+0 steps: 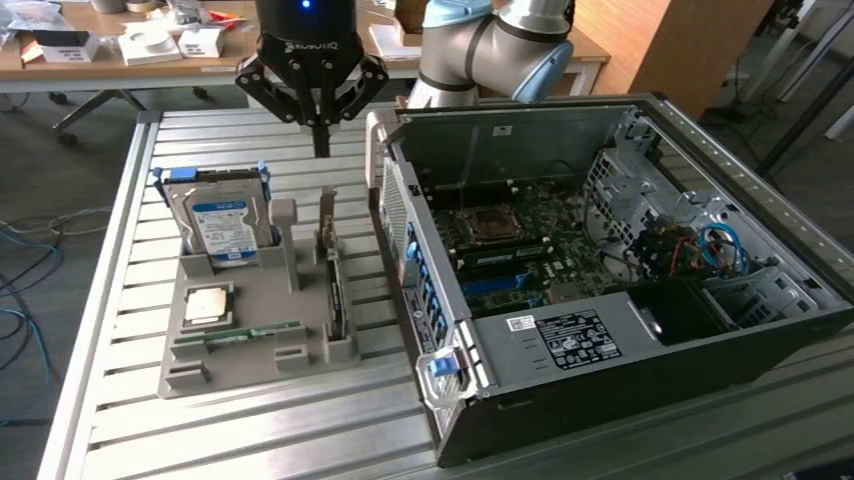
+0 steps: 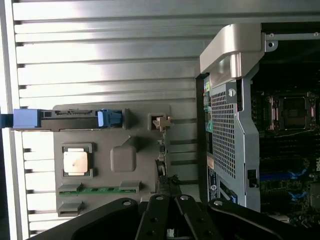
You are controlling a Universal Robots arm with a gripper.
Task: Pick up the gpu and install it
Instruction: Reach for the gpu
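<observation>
Gpu stands on edge in the grey holder, at six o'clock from your gripper in the exterior view; jaws clenched, empty. This looks like the approach step; grasping likely needs them opened along its thin edge.

A slatted aluminium table carries everything. Below the gripper, and reaching toward the exterior view's left of it, a grey moulded tray sits flat on the slats. To the exterior view's right of the gripper, a black computer case lies on its side with its open face up. It is just beside the tray, with a narrow strip of bare slats between them.
</observation>
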